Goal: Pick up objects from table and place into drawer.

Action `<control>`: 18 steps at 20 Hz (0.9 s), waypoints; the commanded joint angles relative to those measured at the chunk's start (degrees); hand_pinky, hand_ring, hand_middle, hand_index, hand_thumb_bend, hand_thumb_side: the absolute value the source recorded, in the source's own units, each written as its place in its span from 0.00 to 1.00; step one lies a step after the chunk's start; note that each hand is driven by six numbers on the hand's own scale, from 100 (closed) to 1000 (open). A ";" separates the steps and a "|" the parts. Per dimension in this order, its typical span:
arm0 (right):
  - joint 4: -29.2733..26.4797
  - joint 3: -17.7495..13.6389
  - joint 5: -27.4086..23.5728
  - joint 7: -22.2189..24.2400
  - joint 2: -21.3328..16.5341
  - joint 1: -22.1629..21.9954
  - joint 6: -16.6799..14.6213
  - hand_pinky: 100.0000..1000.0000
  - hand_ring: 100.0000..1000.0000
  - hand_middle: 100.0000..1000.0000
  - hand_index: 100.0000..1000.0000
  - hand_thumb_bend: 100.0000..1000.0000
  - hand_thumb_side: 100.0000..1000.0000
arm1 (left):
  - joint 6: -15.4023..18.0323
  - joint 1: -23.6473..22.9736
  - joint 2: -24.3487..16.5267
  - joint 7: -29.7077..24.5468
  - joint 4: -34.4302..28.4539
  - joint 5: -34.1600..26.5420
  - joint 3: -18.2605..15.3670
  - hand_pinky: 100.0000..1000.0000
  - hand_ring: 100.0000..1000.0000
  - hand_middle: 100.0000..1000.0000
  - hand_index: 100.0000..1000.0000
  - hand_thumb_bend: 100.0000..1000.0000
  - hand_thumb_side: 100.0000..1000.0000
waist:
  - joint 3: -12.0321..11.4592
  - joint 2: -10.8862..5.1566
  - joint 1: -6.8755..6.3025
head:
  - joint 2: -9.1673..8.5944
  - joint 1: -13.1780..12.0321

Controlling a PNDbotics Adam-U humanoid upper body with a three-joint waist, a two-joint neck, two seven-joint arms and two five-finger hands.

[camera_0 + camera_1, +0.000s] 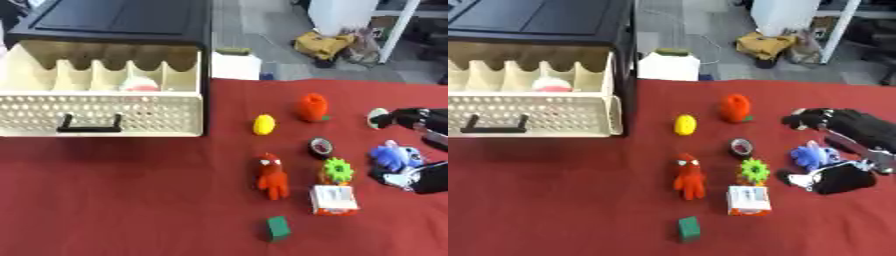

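Note:
The cream drawer (96, 114) stands pulled out of a black cabinet (114, 20) at the left, with a white and red thing (140, 85) in one compartment. A blue soft toy (814, 155) lies at the table's right. My right hand (855, 127) reaches in from the right edge, open, its fingers (807, 119) beyond the toy and its thumb (837, 181) on the near side, with gaps to the toy. Also on the red cloth lie a yellow lemon (263, 124), an orange fruit (311, 107), a black tape roll (321, 147), a green gear (337, 170) and a red figure (272, 176). My left hand shows in neither view.
A white and orange box (333, 199) and a green cube (278, 227) lie near the front. Behind the table stand a white box (668, 65) and, on the floor, a yellow bag (767, 45). Bare red cloth (114, 195) spreads before the drawer.

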State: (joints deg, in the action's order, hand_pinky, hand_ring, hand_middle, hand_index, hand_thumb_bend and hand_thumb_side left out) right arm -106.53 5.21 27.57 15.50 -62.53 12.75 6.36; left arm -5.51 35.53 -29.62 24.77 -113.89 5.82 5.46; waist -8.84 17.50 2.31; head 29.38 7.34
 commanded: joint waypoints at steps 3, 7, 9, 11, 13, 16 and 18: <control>5.04 -1.85 0.39 -2.39 -0.92 1.82 0.41 0.80 0.87 0.80 0.95 0.38 0.60 | 0.26 0.84 -0.77 0.02 -0.70 -0.13 -0.29 0.19 0.06 0.14 0.79 0.00 1.00 | -0.06 -0.68 -0.12 | -1.09 0.47; 8.32 -2.36 -0.07 -2.97 -0.95 2.35 -0.46 0.80 0.88 0.80 0.95 0.38 0.59 | 0.36 0.76 -0.82 0.06 -0.70 -0.15 -0.33 0.19 0.06 0.12 0.78 0.00 1.00 | 0.02 -0.36 -0.33 | -1.53 0.89; 9.64 -2.67 -0.57 -2.89 -0.96 2.49 -1.04 0.80 0.88 0.80 0.95 0.39 0.58 | 0.33 0.66 -0.81 0.14 -0.70 -0.16 -0.37 0.19 0.06 0.12 0.78 0.00 1.00 | 0.10 -0.19 -0.47 | -1.81 1.04; 10.98 -2.98 -1.12 -2.69 -1.01 2.66 -1.49 0.80 0.89 0.81 0.95 0.39 0.58 | 0.34 0.61 -0.82 0.20 -0.70 -0.17 -0.37 0.19 0.06 0.12 0.78 0.00 1.00 | 0.10 -0.03 -0.59 | -2.04 1.28; 12.34 -3.30 -1.25 -2.53 -1.12 2.82 -1.81 0.80 0.89 0.81 0.95 0.39 0.57 | 0.37 0.58 -0.86 0.24 -0.70 -0.15 -0.37 0.19 0.06 0.12 0.78 0.00 1.00 | 0.04 0.10 -0.73 | -2.21 1.45; 13.77 -3.59 -1.53 -2.14 -1.20 2.96 -2.46 0.80 0.89 0.82 0.95 0.39 0.56 | 0.40 0.54 -0.84 0.28 -0.70 -0.14 -0.38 0.19 0.06 0.12 0.78 0.00 1.00 | -0.01 0.28 -0.91 | -2.44 1.55; 14.51 -3.66 -1.90 -1.67 -1.17 3.12 -2.91 0.81 0.90 0.82 0.95 0.40 0.56 | 0.44 0.55 -0.83 0.28 -0.70 -0.15 -0.36 0.19 0.06 0.12 0.78 0.00 1.00 | -0.04 0.40 -1.02 | -2.58 1.63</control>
State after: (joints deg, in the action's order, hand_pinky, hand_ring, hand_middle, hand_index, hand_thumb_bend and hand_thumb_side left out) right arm -92.36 2.78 26.14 13.70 -62.10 15.16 3.85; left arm -5.25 35.47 -29.62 25.00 -113.89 5.82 5.47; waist -8.88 18.79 1.32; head 27.56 8.74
